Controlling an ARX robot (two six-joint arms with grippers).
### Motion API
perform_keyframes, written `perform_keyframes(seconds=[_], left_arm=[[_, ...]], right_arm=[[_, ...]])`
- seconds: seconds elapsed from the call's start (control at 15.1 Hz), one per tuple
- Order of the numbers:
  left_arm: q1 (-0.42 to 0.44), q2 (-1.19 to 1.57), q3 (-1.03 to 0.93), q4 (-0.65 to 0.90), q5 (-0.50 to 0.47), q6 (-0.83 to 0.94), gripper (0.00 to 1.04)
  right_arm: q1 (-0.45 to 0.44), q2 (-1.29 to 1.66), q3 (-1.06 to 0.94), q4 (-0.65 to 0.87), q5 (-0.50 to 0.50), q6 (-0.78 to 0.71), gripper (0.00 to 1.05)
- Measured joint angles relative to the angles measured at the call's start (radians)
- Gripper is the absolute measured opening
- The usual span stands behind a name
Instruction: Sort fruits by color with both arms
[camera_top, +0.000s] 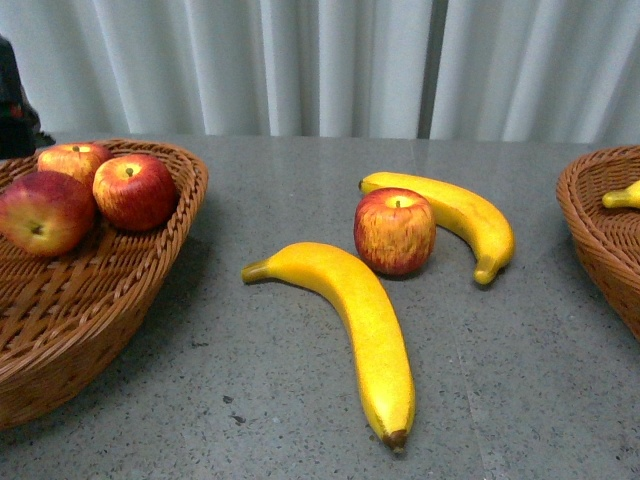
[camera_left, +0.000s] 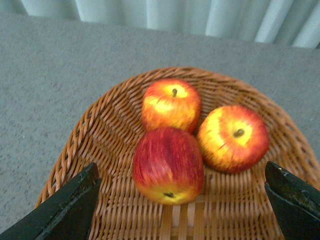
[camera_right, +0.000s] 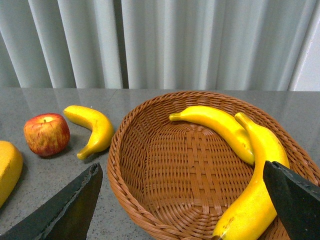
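On the grey table a red apple (camera_top: 395, 231) stands between two bananas: a long one (camera_top: 358, 325) in front and another (camera_top: 462, 217) behind it. The left wicker basket (camera_top: 130, 270) holds three apples (camera_top: 135, 191). In the left wrist view my left gripper (camera_left: 182, 200) hangs open above those apples (camera_left: 168, 165), touching none. My right gripper (camera_right: 182, 200) is open over the right basket (camera_right: 150, 165), which holds two bananas (camera_right: 260, 170). The table apple (camera_right: 47, 134) and a banana (camera_right: 95, 127) show beside that basket. Part of my left gripper shows in the front view.
The right basket (camera_top: 600, 225) sits at the table's right edge with a banana tip (camera_top: 622, 197) showing. White curtains hang behind the table. Part of my left gripper shows at the far left.
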Motion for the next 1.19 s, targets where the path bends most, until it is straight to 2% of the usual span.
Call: perform_keyframes(seconds=[0.13,0.2,0.46,0.66,0.86,1.19], left_arm=[[-0.074,0.033,0.076,0.052,0.051,0.015,0.98],[-0.139,0.101,0.159,0.018,0.128,0.063,0.98],[-0.314,0.346,0.351,-0.076,0.297,0.197,0.98],[-0.392,0.395,0.435,-0.154,0.404,0.299,0.98],[-0.416,0.489,0.509,-0.219,0.399,0.405,0.98],[-0.429,0.590,0.596,-0.239,0.392,0.454,0.98]], right_arm=[[0.000,0.000,0.000,0.000,0.000,0.000,0.98],[0.000,0.000,0.000,0.000,0.000,0.000,0.98],[0.000,0.000,0.000,0.000,0.000,0.000,0.98],[0.000,0.000,0.000,0.000,0.000,0.000,0.98],[0.000,0.000,0.000,0.000,0.000,0.000,0.98],[0.000,0.000,0.000,0.000,0.000,0.000,0.98]])
